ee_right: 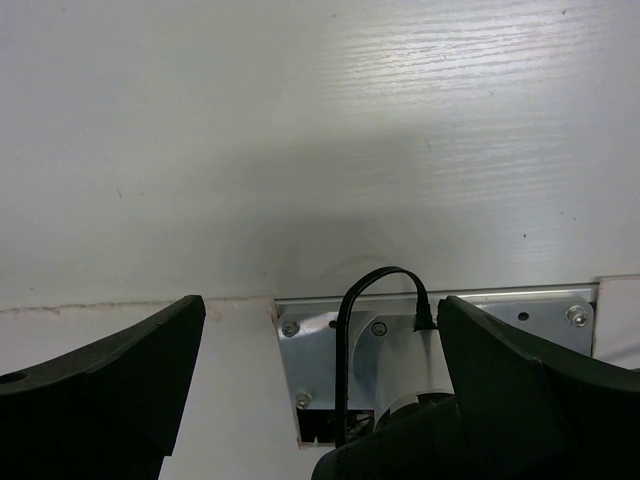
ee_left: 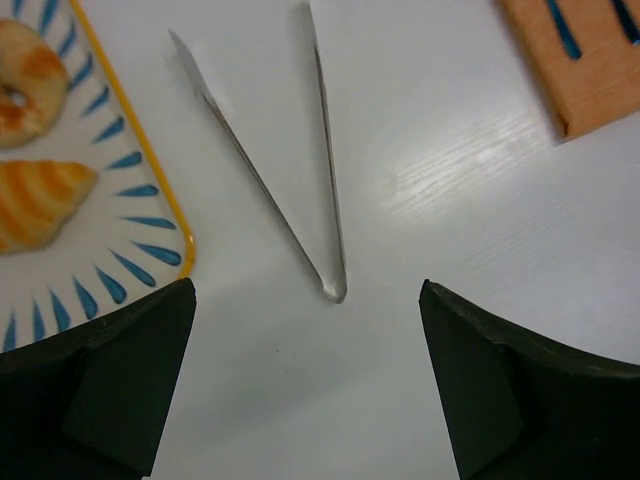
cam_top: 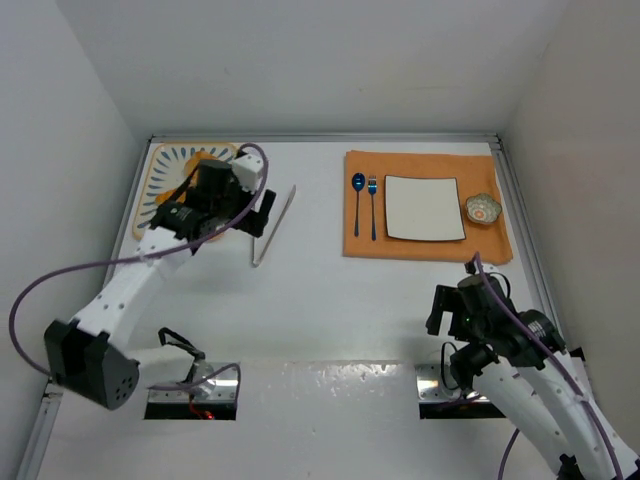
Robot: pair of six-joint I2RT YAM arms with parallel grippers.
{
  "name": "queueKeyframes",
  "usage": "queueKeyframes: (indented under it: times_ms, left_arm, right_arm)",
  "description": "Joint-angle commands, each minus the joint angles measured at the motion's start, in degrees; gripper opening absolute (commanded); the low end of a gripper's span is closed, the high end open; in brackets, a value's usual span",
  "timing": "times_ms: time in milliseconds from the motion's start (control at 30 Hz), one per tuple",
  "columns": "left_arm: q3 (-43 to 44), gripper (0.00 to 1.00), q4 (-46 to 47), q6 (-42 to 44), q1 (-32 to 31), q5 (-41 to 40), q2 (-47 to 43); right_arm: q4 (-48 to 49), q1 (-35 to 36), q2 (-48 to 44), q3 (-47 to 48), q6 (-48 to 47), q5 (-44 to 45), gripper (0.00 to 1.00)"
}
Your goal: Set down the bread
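The left claw's (ee_left: 305,330) two black fingers stand wide apart with nothing between them, hovering over the white tabletop (ee_left: 450,180) just beside the yellow-rimmed tray with blue rays (ee_left: 100,215). Both breads lie on that tray: the round knotted golden bun (ee_left: 25,85) and, next to it, the ridged golden croissant-like wedge (ee_left: 35,200). The slim steel tongs (ee_left: 335,280) lie flat just off the tray's edge, their joined end pointing at the claw.

The tongs look like the likely trouble. They are thin and lie flush, so the fingers may skid them away, or catch one leg only and twist them against the tray's rim.

The white square plate (cam_top: 425,208) on the orange placemat (cam_top: 430,250) sits well apart from the tray, so a weak pinch could drop the bread on the way. The right claw (ee_right: 318,310), far from the tray, is spread and empty.
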Motion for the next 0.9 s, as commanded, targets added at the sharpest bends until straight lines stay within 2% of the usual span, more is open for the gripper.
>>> queueKeyframes:
  times_ms: [0,233,467,633,867]
  left_arm:
    - [0.95,1.00,-3.19,-5.46,-2.37,-5.23,7.47]
    - [3.93,1.00,1.28,-11.62,-4.49,-9.44,20.39]
    - [5.96,1.00,3.04,-13.55,-1.85,-13.32,32.53]
    - [5.35,1.00,6.11,-13.55,1.13,-7.97,39.46]
    - [6.48,1.00,10.07,-13.03,2.37,-5.32,43.16]
  right_arm:
    - [-7.89,0.00,1.42,0.35,1.62,0.67,1.00]
    - [-3.24,0.18,1.42,-1.41,3.03,0.06,1.00]
    - [-1.31,0.18,5.28,0.17,1.27,1.81,1.00]
    - [0.10,0.09,8.53,1.14,-0.05,3.92,1.00]
    - [1.16,0.17,11.96,1.23,0.04,4.10,1.00]
